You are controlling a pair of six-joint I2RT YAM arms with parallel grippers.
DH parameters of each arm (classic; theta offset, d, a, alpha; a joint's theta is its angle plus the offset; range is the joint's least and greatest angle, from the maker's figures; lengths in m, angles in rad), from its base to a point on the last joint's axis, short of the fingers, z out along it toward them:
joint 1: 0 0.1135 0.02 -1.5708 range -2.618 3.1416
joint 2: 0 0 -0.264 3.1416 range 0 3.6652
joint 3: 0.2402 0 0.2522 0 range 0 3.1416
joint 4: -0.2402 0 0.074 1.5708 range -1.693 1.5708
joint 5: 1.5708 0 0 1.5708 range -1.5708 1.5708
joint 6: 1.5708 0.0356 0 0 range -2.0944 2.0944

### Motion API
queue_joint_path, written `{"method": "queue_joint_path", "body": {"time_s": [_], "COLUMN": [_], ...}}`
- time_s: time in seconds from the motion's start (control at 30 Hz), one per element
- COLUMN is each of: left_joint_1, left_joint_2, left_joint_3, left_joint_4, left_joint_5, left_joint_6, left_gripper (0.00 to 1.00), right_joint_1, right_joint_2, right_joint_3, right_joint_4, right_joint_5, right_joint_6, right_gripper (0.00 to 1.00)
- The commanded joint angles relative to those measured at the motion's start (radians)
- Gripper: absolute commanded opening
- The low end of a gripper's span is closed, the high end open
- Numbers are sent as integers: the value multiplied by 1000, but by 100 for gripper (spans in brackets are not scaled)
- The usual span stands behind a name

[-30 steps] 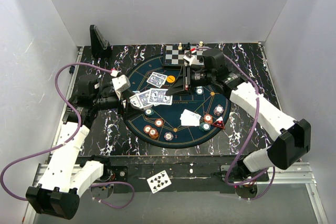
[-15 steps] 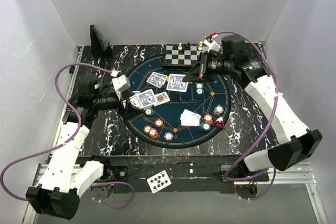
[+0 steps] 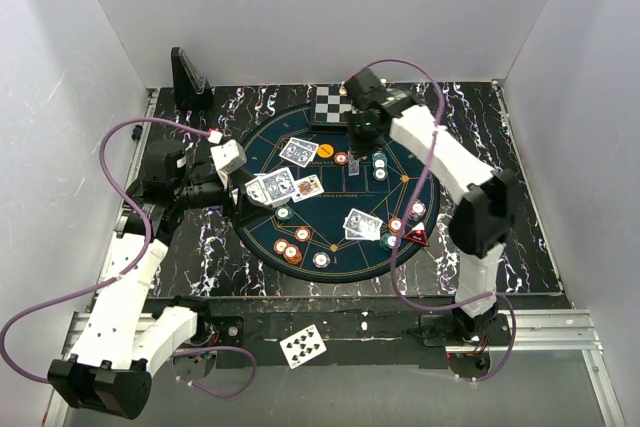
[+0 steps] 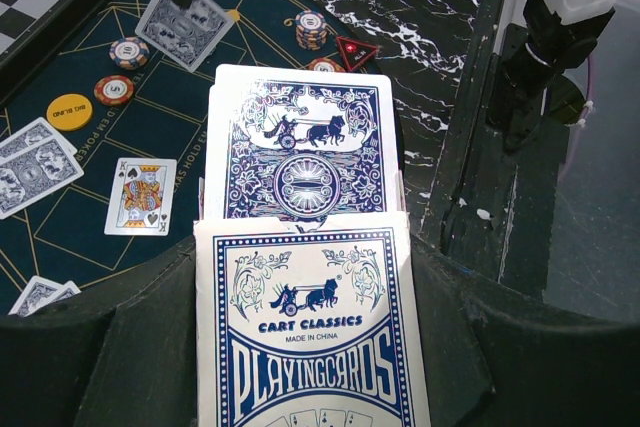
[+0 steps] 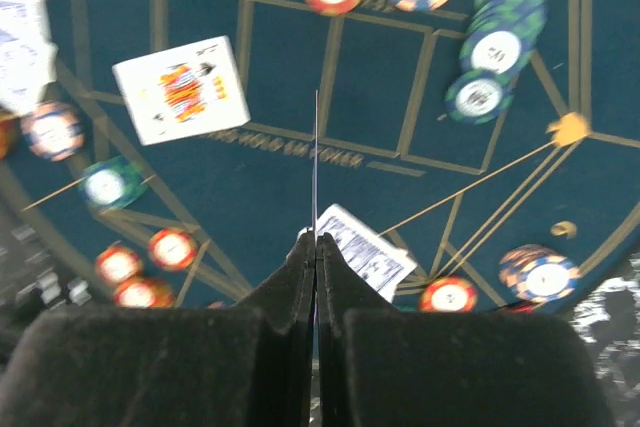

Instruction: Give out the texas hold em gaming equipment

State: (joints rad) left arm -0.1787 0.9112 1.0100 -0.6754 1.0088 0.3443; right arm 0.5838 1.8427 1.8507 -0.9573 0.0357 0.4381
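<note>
The right end effector is clenched on a thin playing card seen edge-on, held above the round dark-blue mat with gold lines on the black marbled desk. The left end effector grasps a blue-and-white card box with a blue-patterned-back deck protruding (its fingers flank the box). Face-up king card, orange poker chips, a yellow disc and a red triangular marker lie on the mat.

Your round dark-blue mat is crowded: scattered poker chips, blue-backed cards and a red triangular marker. You have open passage on the black marbled table either side.
</note>
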Motion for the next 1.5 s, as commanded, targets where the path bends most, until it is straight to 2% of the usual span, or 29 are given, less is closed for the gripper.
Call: {"method": "queue_joint_path", "body": {"time_s": [0.0, 0.17, 0.37, 0.53, 0.7, 1.07, 1.27, 1.47], "left_joint_1": [2, 2, 2, 4, 2, 2, 4, 2], "left_joint_2": [-23, -29, -48, -51, -51, -41, -52, -58], "left_joint_3": [65, 70, 75, 78, 81, 98, 88, 78], "left_joint_4": [-21, -38, -70, -90, -96, -116, -136, -136], "left_joint_5": [8, 13, 14, 13, 11, 20, 11, 16], "left_joint_6": [-5, -16, -4, 4, 7, 16, 35, 38], "left_gripper": [0, 0, 0, 0, 0, 0, 0, 0], "right_joint_1": [85, 155, 241, 310, 338, 370, 369, 347], "right_joint_2": [139, 318, 417, 512, 564, 664, 649, 641], "right_joint_3": [214, 361, 351, 380, 390, 447, 417, 403], "right_joint_4": [-136, -159, -71, -63, -55, -71, -34, -52], "right_joint_5": [432, 581, 636, 704, 702, 572, 466, 321], "right_joint_6": [-117, -179, -226, -277, -289, -259, -213, -161], "right_gripper": [1, 1, 1, 1, 1, 1, 2, 13]}}
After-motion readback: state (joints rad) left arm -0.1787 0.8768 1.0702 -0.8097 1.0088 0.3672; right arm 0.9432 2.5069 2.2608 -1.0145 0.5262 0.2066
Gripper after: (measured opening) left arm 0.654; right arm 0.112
